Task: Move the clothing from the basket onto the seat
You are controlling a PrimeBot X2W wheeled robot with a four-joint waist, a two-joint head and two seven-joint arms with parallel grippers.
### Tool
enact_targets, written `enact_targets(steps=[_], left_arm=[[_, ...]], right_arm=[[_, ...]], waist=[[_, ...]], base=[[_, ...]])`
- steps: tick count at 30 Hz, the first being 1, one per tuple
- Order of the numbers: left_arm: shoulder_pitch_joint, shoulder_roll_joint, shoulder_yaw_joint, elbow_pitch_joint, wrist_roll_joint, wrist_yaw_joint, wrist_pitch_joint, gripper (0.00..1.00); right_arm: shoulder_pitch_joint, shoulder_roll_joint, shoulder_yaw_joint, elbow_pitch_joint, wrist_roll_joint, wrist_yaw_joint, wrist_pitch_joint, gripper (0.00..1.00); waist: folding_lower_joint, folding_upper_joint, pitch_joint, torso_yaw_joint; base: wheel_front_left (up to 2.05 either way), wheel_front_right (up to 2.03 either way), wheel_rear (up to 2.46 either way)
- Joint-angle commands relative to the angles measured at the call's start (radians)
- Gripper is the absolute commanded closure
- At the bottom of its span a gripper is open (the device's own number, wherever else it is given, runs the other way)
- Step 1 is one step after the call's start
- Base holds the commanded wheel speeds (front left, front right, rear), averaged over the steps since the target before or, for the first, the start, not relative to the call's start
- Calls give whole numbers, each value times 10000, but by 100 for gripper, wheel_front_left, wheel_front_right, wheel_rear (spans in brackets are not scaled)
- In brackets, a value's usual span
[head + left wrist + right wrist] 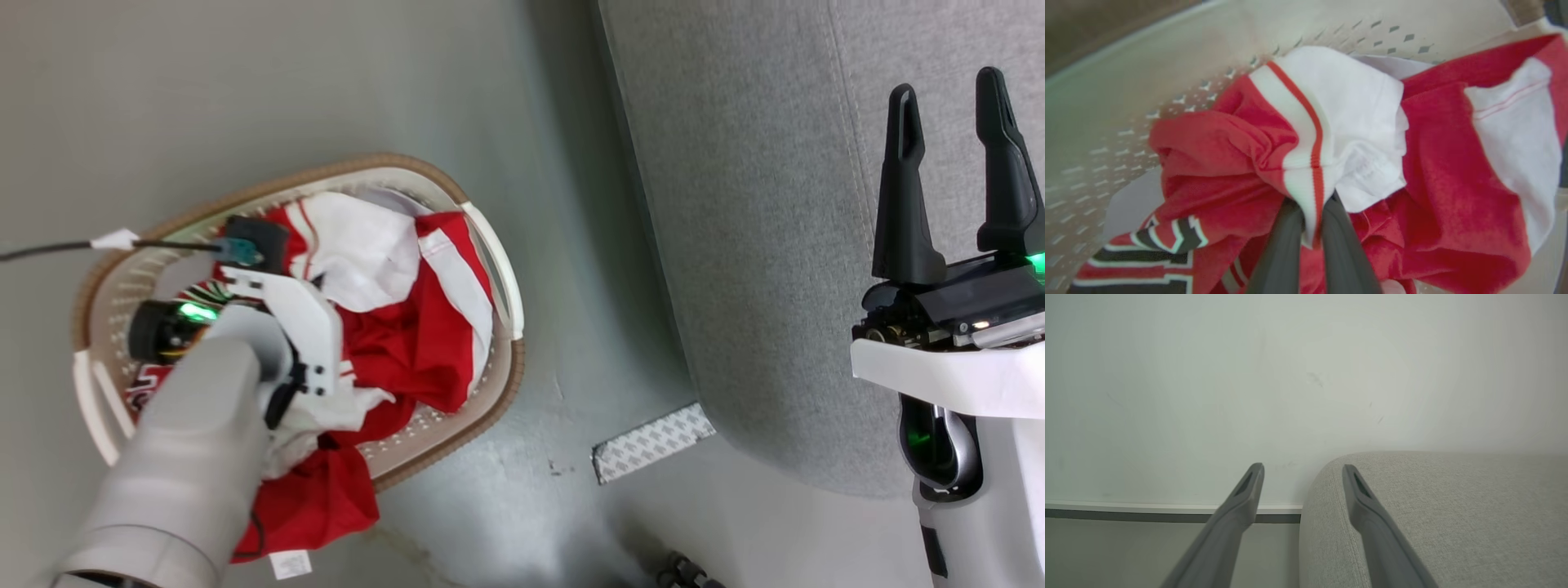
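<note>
One clothing [1306, 159] fold pinched, seemingly, by left hand [1314, 204].

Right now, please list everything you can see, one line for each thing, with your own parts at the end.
clothing: one heap, number of pieces unclear, red and white, in the basket, one end spilling over its rim
basket: one, cream with brown rim, on the floor left of the sofa
sofa: one, grey, at the right
patterned strip: one, white and grey, on the floor by the sofa's corner
cable: one, black with a white tag, from the left
floor: grey
left gripper: dark, jaws shut on the clothing
right gripper: dark, jaws open, over the sofa
</note>
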Motion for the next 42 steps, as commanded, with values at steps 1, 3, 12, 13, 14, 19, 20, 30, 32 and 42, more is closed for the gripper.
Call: enact_targets(steps=[1, 3, 12, 13, 14, 19, 20, 30, 32, 42], left_arm=[[145, -66, -31, 29, -74, -38, -178, 100], [331, -239, -89, 41, -145, -64, -356, 100], [1281, -1005, -882, -618, -625, -69, -1299, 100], [1404, -1045, -1003, -756, -745, -65, -1403, 100], [1510, -1069, -1116, -880, -856, -67, -1467, 100], [2080, -1107, -1607, -1511, -1499, -67, -1875, 100], [2196, -1115, -1717, -1631, -1645, -69, -1923, 100], [3191, -957, -2364, -3113, -2464, -69, -2272, 100], [3313, -868, -2298, -3549, -2464, -69, -2272, 100], [3905, -231, -1515, -6333, -1808, 288, -2274, 100]], right_arm=[[-88, 12, -60, 42, -156, -25, 5, 0], [-22, 9, -134, 97, -236, -25, 5, 0], [502, -74, -269, 443, -829, -25, 5, 0], [560, -143, -290, 496, -843, -25, 5, 0], [631, -189, -280, 528, -858, -25, 5, 0], [958, -405, -196, 795, -941, -25, 5, 0], [1031, -445, -174, 837, -937, -25, 5, 0], [1851, -771, 61, 1271, -747, -25, 6, 0], [2029, -807, 137, 1358, -694, -25, 6, 0], [2873, -909, 504, 1662, -498, -25, 6, 0]], waist=[[0, 0, -313, 198], [0, 0, -663, 373], [0, 0, -2630, 1371], [0, 0, -2848, 1493], [0, 0, -3039, 1601], [0, 0, -4051, 2125], [0, 0, -4275, 2223], [0, 0, -6388, 3092], [0, 0, -6736, 3228], [0, 0, -8058, 3637]], base=[[0, 0, 0], [0, 0, 0], [0, 0, 0], [0, 0, 0], [0, 0, 0], [0, 0, 0], [0, 0, 0], [0, 0, 0], [0, 0, 0], [0, 0, 0]])
